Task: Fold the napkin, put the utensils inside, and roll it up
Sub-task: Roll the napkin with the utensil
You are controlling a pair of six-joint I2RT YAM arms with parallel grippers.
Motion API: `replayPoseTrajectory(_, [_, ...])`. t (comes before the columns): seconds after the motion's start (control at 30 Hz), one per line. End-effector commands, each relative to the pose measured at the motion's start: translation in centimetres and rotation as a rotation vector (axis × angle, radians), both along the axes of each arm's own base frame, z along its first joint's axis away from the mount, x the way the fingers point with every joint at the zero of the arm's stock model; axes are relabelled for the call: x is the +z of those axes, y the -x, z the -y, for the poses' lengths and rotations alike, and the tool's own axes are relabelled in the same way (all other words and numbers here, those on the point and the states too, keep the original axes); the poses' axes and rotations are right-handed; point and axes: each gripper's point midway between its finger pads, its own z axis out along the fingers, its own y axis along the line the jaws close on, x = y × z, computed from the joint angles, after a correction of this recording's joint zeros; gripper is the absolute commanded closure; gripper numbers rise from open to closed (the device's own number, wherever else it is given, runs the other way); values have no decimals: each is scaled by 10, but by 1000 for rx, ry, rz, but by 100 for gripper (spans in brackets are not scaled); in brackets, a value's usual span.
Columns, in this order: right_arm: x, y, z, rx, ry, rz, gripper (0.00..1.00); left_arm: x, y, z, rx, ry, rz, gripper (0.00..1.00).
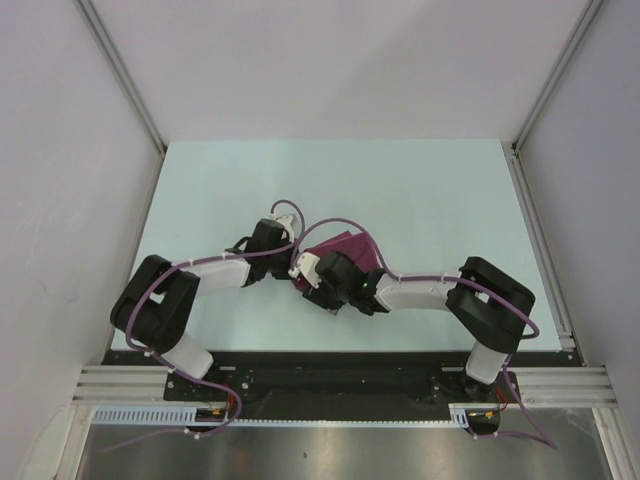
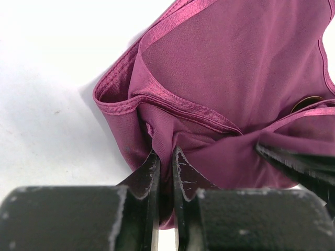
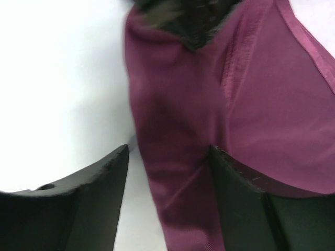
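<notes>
The magenta napkin (image 2: 230, 68) lies bunched and folded over at mid-table, mostly hidden under both grippers in the top view, where only a part of the napkin (image 1: 348, 247) shows. My left gripper (image 2: 166, 157) is shut on a pinched fold of its hem. A sliver of the spoon's gold bowl (image 2: 306, 102) peeks from between cloth layers at the right. My right gripper (image 3: 168, 157) stands open astride a rolled ridge of the napkin (image 3: 178, 120); its right finger touches the cloth, and its left finger is apart from it. The spoon's handle is hidden.
Both arms meet over the napkin, the left gripper (image 1: 290, 250) close beside the right gripper (image 1: 325, 275). A right fingertip (image 2: 298, 162) shows in the left wrist view. The pale table (image 1: 440, 200) is walled at the back and both sides by white panels.
</notes>
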Motion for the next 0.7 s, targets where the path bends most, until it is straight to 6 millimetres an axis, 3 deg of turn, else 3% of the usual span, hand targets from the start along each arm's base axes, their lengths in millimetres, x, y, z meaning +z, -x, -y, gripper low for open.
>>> replayPoseTrajectory(0.0, [-2, -13, -2, -14, -45, -97, 37, -13, 17, -10, -27, -53, -72, 86])
replayPoseTrajectory(0.2, [-29, 4, 7, -5, -36, -321, 54, 5, 10, -6, -17, -11, -24, 71])
replayPoseTrajectory(0.33, [-44, 24, 8, 0, -21, -474, 66, 24, 0, -9, 24, 21, 21, 45])
replayPoseTrajectory(0.43, [-51, 40, 10, -2, -26, -597, 77, 43, -13, -21, 92, 48, 75, 29])
replayPoseTrajectory(0.53, [-52, 57, 9, 1, -54, -717, 84, 57, -23, -46, 192, 49, 128, 18])
replayPoseTrajectory(0.67, [-49, 66, 6, -2, -131, -817, 89, 69, -19, -68, 278, 41, 197, 14])
